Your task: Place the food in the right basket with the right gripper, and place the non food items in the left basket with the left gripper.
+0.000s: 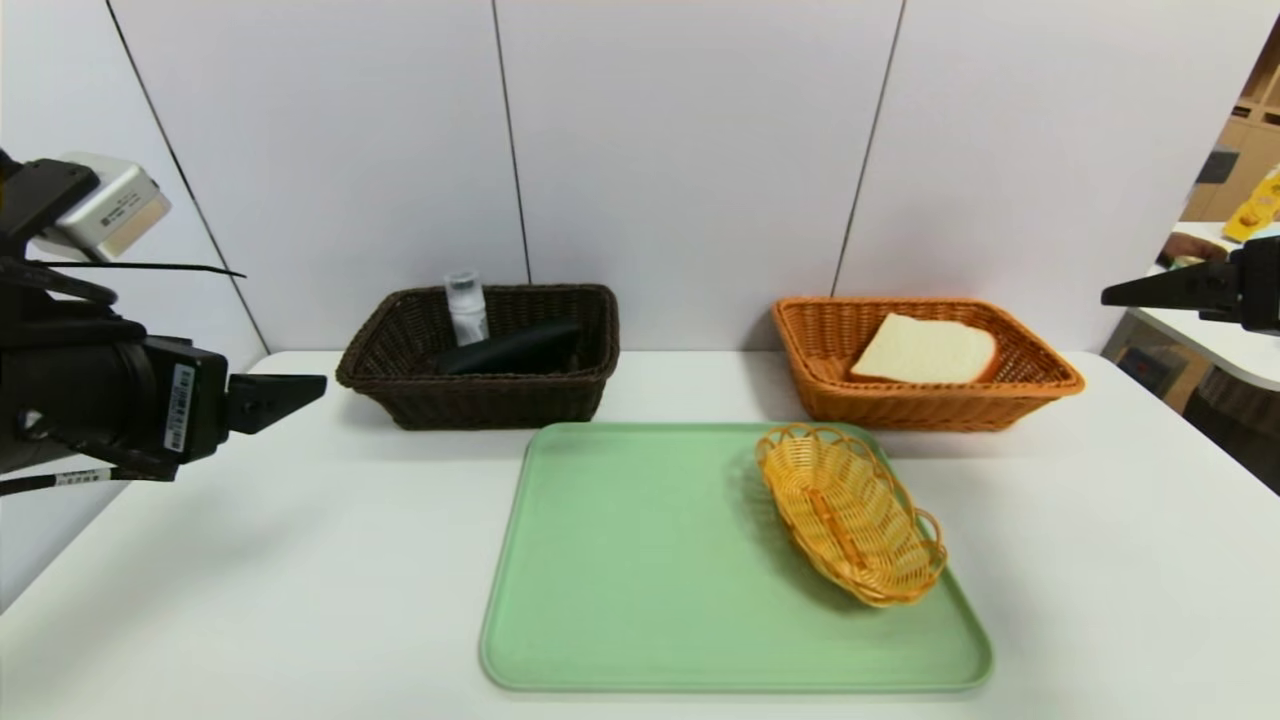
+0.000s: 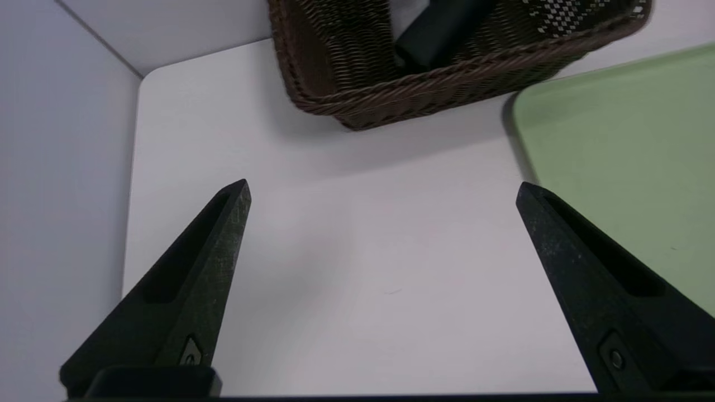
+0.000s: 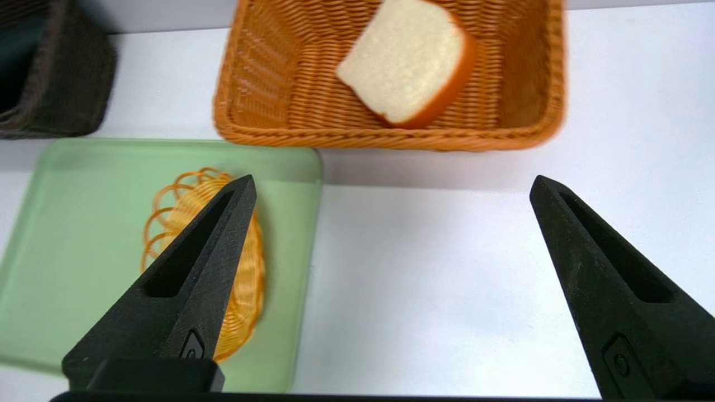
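At our far left, the left gripper (image 2: 383, 181) hangs over the table (image 1: 330, 560) beyond the dark basket's near corner, its jaws spread wide with nothing between them. Just right of it, the dark brown basket (image 1: 490, 405) holds both non-food items: the white bottle (image 1: 468, 312) leans upright, and the long black case (image 1: 515, 347) lies slanting beside it. We judge the bottle light, firm and a little slippery, best taken around its body below the cap; the case seems soft, so we would pinch it across its middle. In front of the two big baskets, the small yellow wicker dish (image 1: 850, 520) sits on the green tray (image 1: 640, 560). Farther right, the bread slice (image 1: 925, 350) lies tilted inside the orange basket (image 1: 920, 408). It should be very light and squashy, so we would grip it gently by its opposite crust edges. At the far right, the right gripper (image 3: 394, 178) is moving, raised, jaws wide and holding nothing. The sorting looks done to us.
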Motion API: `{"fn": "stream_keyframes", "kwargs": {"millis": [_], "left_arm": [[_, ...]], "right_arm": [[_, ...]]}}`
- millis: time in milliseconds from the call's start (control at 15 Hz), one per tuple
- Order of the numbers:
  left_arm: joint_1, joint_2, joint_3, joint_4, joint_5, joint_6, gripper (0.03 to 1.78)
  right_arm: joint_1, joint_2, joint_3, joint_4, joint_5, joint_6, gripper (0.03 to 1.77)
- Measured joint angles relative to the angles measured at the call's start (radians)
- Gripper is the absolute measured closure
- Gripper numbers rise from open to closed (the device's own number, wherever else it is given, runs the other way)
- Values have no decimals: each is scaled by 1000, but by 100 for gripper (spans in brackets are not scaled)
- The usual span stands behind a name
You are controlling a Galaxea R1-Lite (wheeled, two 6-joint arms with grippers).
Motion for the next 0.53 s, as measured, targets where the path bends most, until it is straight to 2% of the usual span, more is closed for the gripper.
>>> {"fn": "stream_keyframes", "kwargs": {"millis": [333, 400, 533], "left_arm": [[188, 4, -37, 93, 43, 0, 12], [215, 5, -42, 116, 61, -1, 12], [250, 5, -50, 140, 101, -9, 12]], "right_arm": [[-3, -125, 67, -3, -220, 0, 11], [-3, -153, 76, -3, -247, 0, 11], [-12, -213, 96, -2, -267, 1, 11]]}}
